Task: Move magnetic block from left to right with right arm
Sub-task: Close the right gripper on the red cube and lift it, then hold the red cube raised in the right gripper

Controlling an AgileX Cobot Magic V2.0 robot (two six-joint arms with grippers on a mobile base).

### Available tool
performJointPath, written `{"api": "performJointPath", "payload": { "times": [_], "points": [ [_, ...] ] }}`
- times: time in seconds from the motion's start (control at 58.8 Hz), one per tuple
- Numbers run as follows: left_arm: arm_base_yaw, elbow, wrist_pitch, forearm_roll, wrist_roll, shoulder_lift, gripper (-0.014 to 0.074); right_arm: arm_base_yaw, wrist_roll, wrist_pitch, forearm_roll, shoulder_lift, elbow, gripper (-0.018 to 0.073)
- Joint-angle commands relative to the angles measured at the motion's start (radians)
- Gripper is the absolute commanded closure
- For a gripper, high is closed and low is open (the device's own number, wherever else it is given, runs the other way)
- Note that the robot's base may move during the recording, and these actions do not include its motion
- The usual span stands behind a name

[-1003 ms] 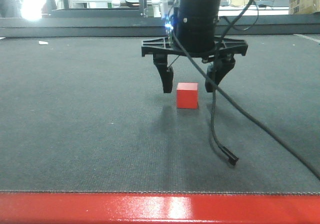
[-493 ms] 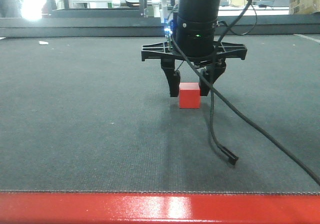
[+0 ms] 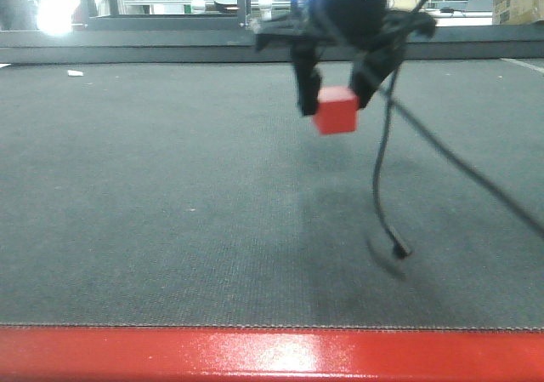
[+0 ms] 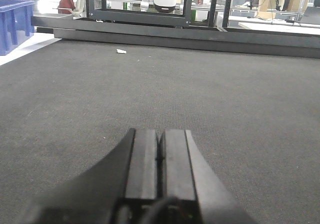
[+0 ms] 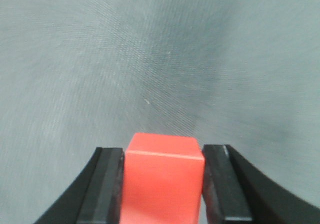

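R jaws clamp magnetic block (image 3: 336, 111), now lifted off mat (image 3: 127, 229); L jaws clenched.

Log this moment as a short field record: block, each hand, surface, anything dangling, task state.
block: magnetic block, plain red cube, in the air above the mat, slightly tilted
right hand: right hand shut on the block, one finger on each side
left hand: left hand shut, nothing between its fingers
surface: dark grey mat, glossy red rim along the near edge
dangling: black cable hanging by the right hand, plug end near the mat
task state: block gripped, not yet set down
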Motion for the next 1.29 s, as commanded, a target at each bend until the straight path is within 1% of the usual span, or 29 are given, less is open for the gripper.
{"api": "performJointPath", "payload": {
  "times": [0.0,0.204,0.408,0.629,0.731,0.867,1.088,1.275],
  "points": [
    [0.001,0.009,-0.091,0.000,-0.004,-0.014,0.0713,-0.029,-0.039,-0.085,-0.012,-0.156,0.079,0.0388],
    [0.001,0.009,-0.091,0.000,-0.004,-0.014,0.0713,-0.069,-0.049,-0.271,-0.011,-0.379,0.391,0.0388],
    [0.001,0.009,-0.091,0.000,-0.004,-0.014,0.0713,-0.070,-0.064,-0.419,-0.011,-0.624,0.682,0.0388],
    [0.001,0.009,-0.091,0.000,-0.004,-0.014,0.0713,-0.069,-0.064,-0.508,-0.012,-0.860,0.890,0.0388],
    [0.001,0.009,-0.091,0.000,-0.004,-0.014,0.0713,-0.069,-0.064,-0.511,-0.019,-0.967,0.950,0.0388],
    [0.001,0.009,-0.091,0.000,-0.004,-0.014,0.0713,-0.069,-0.064,-0.507,-0.040,-1.115,0.986,0.0388],
    [0.001,0.009,-0.091,0.000,-0.004,-0.014,0.0713,-0.069,-0.064,-0.486,-0.065,-1.379,0.989,0.0388],
    [0.001,0.009,-0.091,0.000,-0.004,-0.014,0.0713,-0.069,-0.064,-0.475,-0.066,-1.520,0.989,0.0388]
  ]
}}
